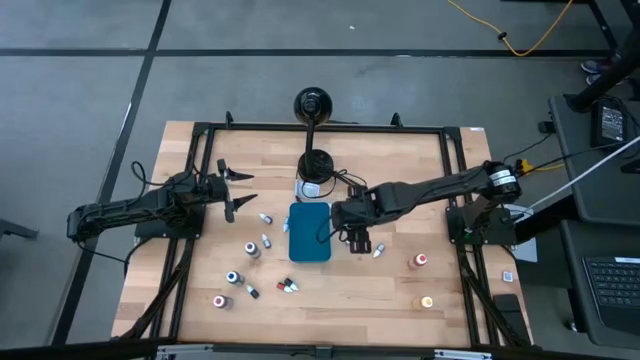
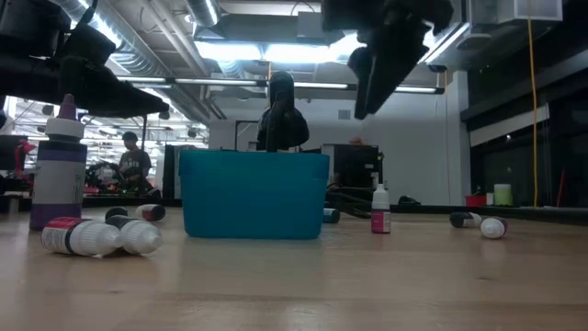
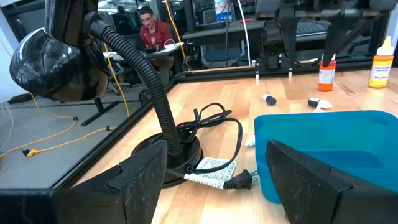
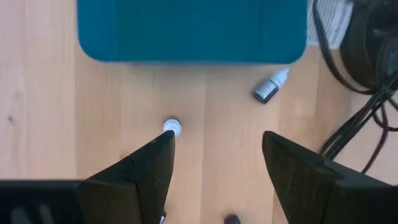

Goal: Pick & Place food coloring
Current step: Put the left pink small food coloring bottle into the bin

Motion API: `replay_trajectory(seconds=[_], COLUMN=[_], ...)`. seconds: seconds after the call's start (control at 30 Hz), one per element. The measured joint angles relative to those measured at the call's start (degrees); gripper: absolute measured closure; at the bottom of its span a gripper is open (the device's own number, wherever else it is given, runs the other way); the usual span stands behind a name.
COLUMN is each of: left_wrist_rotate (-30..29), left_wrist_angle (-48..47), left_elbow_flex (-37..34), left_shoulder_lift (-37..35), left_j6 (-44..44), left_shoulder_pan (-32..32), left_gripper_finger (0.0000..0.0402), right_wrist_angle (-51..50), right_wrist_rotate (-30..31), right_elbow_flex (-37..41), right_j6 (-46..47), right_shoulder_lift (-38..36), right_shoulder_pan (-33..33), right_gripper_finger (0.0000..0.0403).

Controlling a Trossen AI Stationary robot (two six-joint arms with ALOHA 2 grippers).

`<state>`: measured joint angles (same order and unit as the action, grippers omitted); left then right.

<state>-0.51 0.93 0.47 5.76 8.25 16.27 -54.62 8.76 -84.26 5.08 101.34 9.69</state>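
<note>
The right gripper point(image 1: 359, 243) hangs above the counter point(image 1: 400, 300) just beside the teal tray point(image 1: 309, 232), fingers point(image 4: 146, 171) spread wide and empty, a white-capped bottle point(image 4: 171, 126) standing below them. The left gripper point(image 1: 238, 190) waits at the counter's left, fingers wide, holding nothing. The food coloring bottles point(image 1: 250, 277) lie scattered on the pale wood around the tray. A black gooseneck lamp point(image 1: 314, 165) stands behind it. Beyond, a person point(image 3: 152, 28) sits in the workshop.

Two dark, slender jointed arms, each hand point(image 1: 360, 243) with two matte black wedge fingers.
</note>
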Motion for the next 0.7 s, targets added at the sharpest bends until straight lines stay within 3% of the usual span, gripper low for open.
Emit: replay_trajectory(seconds=[0.23,0.7], left_wrist_rotate=[0.00,-0.02], left_wrist_angle=[0.02,0.09], left_elbow_flex=[0.00,0.00], left_shoulder_lift=[0.02,0.01], left_j6=[0.00,0.00], left_shoulder_pan=[0.00,0.00], left_gripper_finger=[0.0132,0.0132], right_wrist_angle=[8.93,19.27], right_wrist_rotate=[-4.53,-5.90], right_elbow_flex=[6.63,16.11], right_j6=[-0.26,1.13], right_shoulder_lift=[-0.02,0.23], right_shoulder_pan=[0.25,1.87], right_gripper_finger=[0.0159,0.0159])
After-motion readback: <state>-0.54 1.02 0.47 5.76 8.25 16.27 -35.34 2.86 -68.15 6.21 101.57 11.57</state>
